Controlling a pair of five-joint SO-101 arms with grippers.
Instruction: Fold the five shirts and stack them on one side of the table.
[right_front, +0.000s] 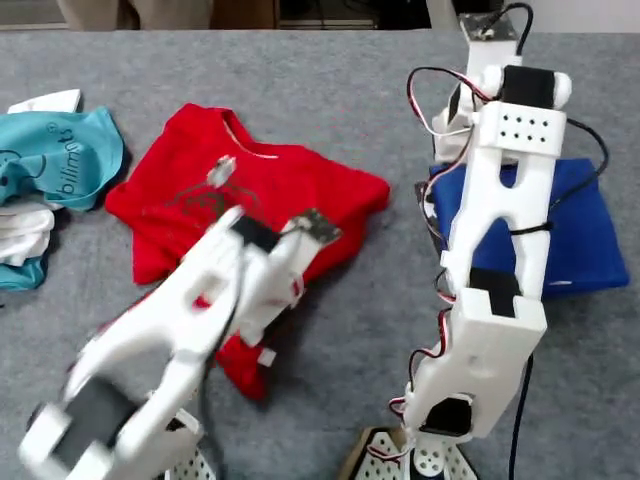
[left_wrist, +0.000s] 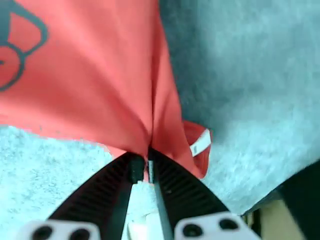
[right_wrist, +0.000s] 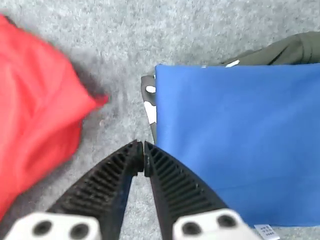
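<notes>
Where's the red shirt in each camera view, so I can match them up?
High view: red shirt left of centre, partly under the left arm.
Left wrist view: red shirt pinched in the left jaws.
Right wrist view: red shirt across bare table from the blue shirt.
Shared landmark: the grey table.

Bright, even overhead light; soft shadow hugging red shirt (right_wrist: 35, 110) edge.

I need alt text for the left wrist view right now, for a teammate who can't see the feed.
The left gripper is shut on a pinched fold of the red shirt, close to an edge that carries a small white tag. The cloth fans out away from the gripper, with the grey table showing beside it.
</notes>
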